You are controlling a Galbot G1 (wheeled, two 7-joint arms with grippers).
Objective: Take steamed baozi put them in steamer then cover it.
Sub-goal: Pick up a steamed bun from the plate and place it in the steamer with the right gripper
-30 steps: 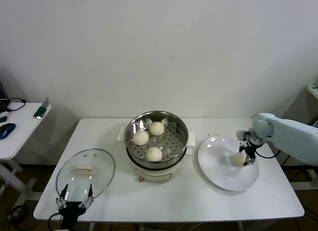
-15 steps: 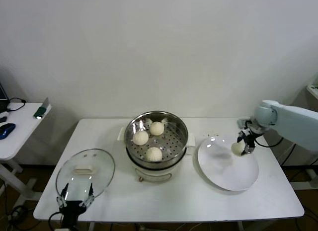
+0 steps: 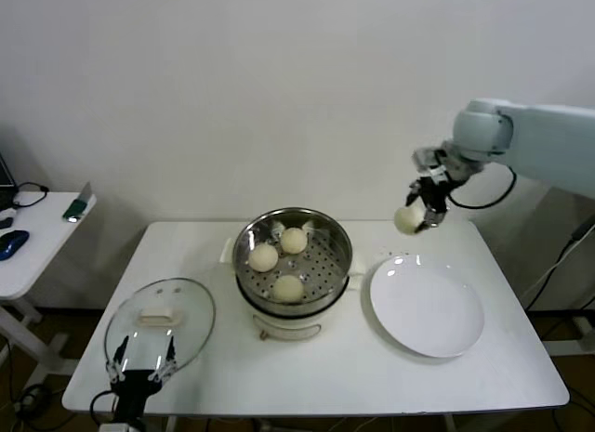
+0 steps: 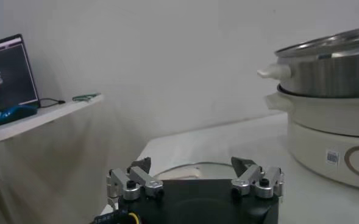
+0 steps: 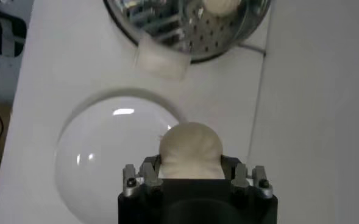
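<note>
Baozi (image 5: 189,151) base hidden between right gripper (image 3: 420,214) fingers (image 5: 152,171).

right end effector (image 3: 420,207) raised, clamped, left end effector (image 3: 141,370) low, spread

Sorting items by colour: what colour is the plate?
Plain glossy white plate, clearest in the head view.

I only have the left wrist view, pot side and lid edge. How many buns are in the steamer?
Observer: Three baozi sit on the steamer tray.
Operator: Where's the fourth?
Observer: The right gripper holds it in the air, above the table between steamer and plate.
Operator: Anything left on that plate?
Observer: Nothing; it's bare.
Operator: And the cover?
Observer: It lies flat on the table just ahead of the open left gripper.
</note>
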